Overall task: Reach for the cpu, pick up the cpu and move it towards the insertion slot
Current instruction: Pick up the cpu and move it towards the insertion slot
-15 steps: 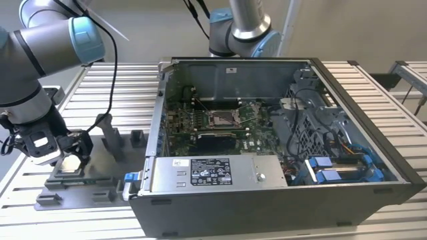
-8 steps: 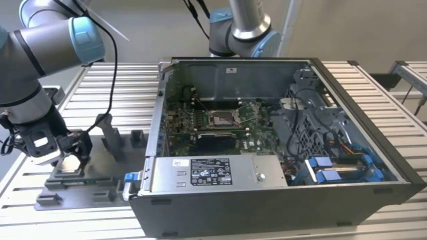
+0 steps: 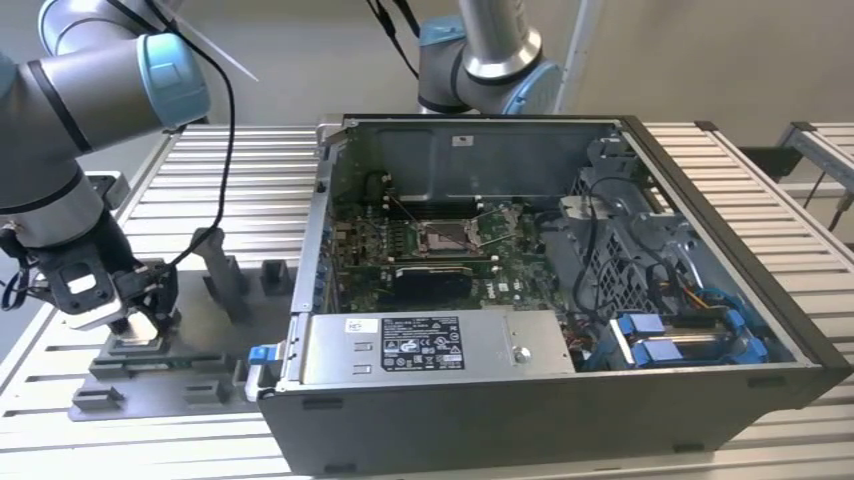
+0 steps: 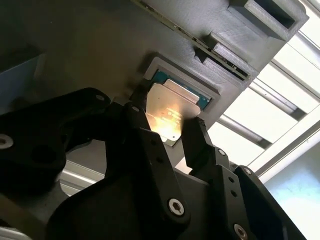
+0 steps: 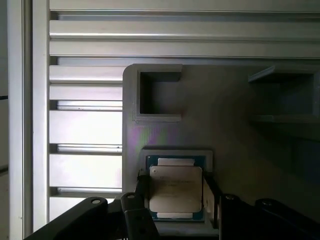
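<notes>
At the exterior view's left, we see the pincer [image 3: 138,325] low over a grey fixture [image 3: 174,365] on the slatted surface [image 3: 240,150]. In the first wrist view the cpu [image 5: 176,187] lies flat in the fixture's recess, straddled by the pincer; whether it pinches, we cannot tell.

Small square cpu [image 5: 176,192]: pale silver-grey face, teal-green rim | 3D-printed plastic fixture [image 5: 235,135]: matte grey, fine ridges | gripper [image 4: 165,122]: black | slatted metal table [image 3: 747,170]: silver stripes | circuit board [image 3: 358,240]: green | square insertion slot [image 3: 442,236]: shiny frame, brownish-gold centre | plastic drive brackets [image 3: 667,340], lower right of the exterior view: blue | jointed robot arm [image 3: 80,90]: silver-grey, pale blue caps
</notes>
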